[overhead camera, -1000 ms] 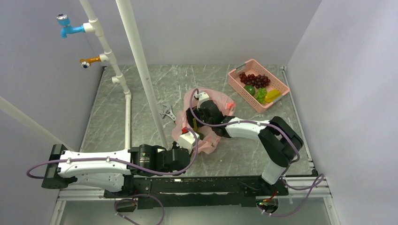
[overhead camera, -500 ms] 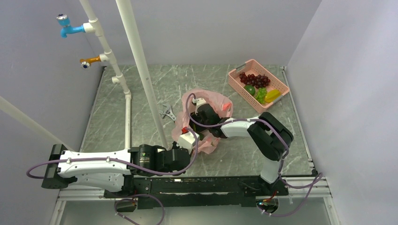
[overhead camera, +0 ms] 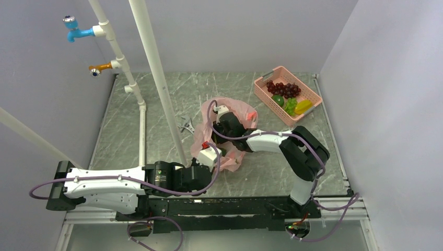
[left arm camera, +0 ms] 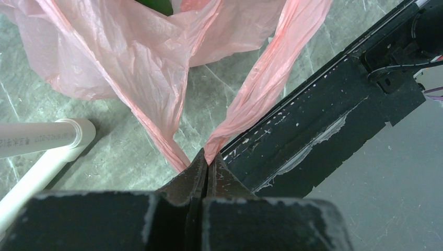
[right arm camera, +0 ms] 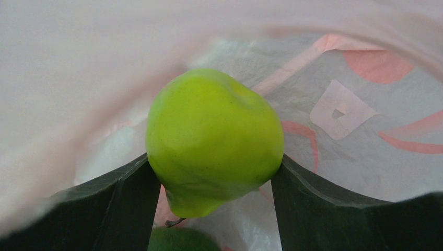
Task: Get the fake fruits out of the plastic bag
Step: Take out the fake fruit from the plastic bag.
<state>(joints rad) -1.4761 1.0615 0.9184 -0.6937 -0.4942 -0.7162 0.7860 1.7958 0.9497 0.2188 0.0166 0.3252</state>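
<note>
One yellow-green fruit (right arm camera: 214,141) sits clamped between the right fingers (right arm camera: 120,204) inside the pink bag (left arm camera: 130,57), which the left fingers (left arm camera: 183,183) pinch tight, and the right arm (overhead camera: 271,140) has only shifted slightly this past second, so lifting it out likely comes next.

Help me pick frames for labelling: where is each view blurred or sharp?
Right wrist: the green fruit is sharp, the plastic bag near the lens a pale blur. Left wrist: bag creases crisp, the left gripper at the bottom softer. Top external: evenly lit, sharp throughout.
</note>
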